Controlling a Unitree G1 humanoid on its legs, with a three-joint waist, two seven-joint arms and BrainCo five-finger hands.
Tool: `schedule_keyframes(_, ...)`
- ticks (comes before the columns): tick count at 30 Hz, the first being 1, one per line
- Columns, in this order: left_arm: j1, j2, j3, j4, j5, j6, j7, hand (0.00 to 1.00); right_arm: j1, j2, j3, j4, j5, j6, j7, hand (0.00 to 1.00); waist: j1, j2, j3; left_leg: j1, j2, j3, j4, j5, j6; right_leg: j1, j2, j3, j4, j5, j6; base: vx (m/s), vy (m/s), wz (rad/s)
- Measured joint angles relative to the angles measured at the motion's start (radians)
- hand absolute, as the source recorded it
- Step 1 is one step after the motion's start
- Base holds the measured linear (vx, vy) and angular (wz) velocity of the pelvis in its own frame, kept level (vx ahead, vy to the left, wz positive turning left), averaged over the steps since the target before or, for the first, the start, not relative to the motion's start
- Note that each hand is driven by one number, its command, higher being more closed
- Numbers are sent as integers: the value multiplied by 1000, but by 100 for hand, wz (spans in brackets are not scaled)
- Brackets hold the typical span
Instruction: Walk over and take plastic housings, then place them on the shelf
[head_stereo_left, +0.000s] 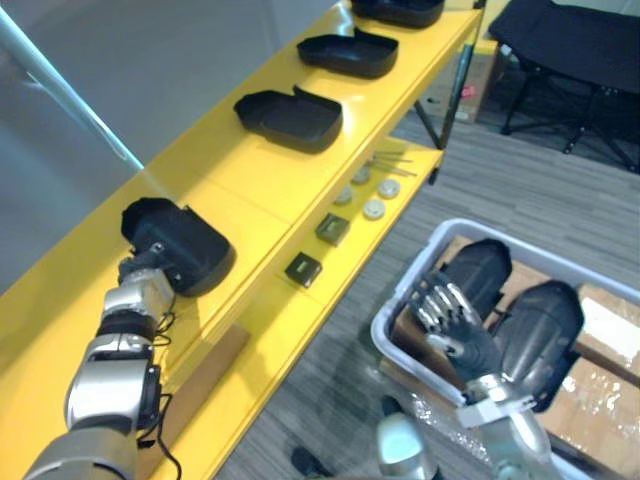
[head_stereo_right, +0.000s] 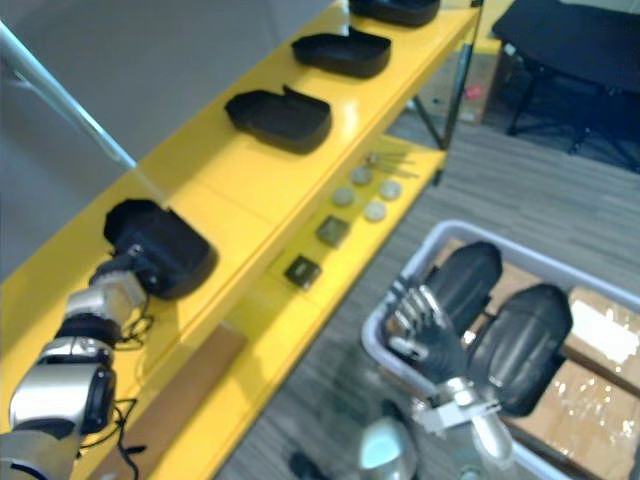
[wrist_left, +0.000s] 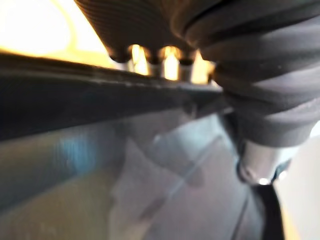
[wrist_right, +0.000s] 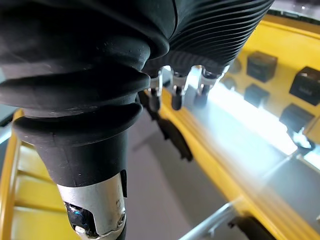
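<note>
A black plastic housing (head_stereo_left: 178, 247) rests on the top board of the yellow shelf (head_stereo_left: 230, 190), near its close end. My left hand (head_stereo_left: 143, 268) reaches into the housing from below and touches it; the rest of the hand is hidden by the shell. In the left wrist view the housing's dark edge (wrist_left: 100, 100) runs across the fingertips. My right hand (head_stereo_left: 447, 312) hovers open and empty over a white bin (head_stereo_left: 392, 322) that holds two more housings (head_stereo_left: 484, 272) (head_stereo_left: 545, 330).
Three more housings (head_stereo_left: 290, 118) (head_stereo_left: 348, 52) (head_stereo_left: 400, 10) lie in a row farther along the shelf top. The lower board carries small black boxes (head_stereo_left: 303, 269) and round discs (head_stereo_left: 374, 209). Cardboard boxes (head_stereo_left: 600, 385) sit in the bin. A black folding cot (head_stereo_left: 570, 45) stands beyond.
</note>
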Motion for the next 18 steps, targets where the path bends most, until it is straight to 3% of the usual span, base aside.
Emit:
schedule_keyframes(6,-29,11,4,21,156,112,-1,0,-2,-4,0,0,21,4,0,0,-1,-1,-1,21,2,1,0,-1,-2,28,1,-3,-11,1,1,0,0,0)
schedule_keyframes(11,-102,98,3,35,317,242,-13,0,-3,-3,5,-4,27,7,0,0,-1,-10,-6,18,4,-2,-4,-1,-2,45,1,-12,-44,20,2,7,1,2)
schedule_keyframes(15,-140,128,2,36,361,323,-24,0,-3,-2,10,-5,35,24,-6,0,0,-21,-20,20,5,-6,-4,-1,-2,65,1,-18,-78,39,4,18,2,4)
schedule_keyframes(18,-140,128,2,36,369,353,-23,0,-3,-2,23,-5,36,32,-9,0,0,-25,-36,19,7,-6,-4,-1,-2,67,1,-18,-85,44,2,0,0,0)
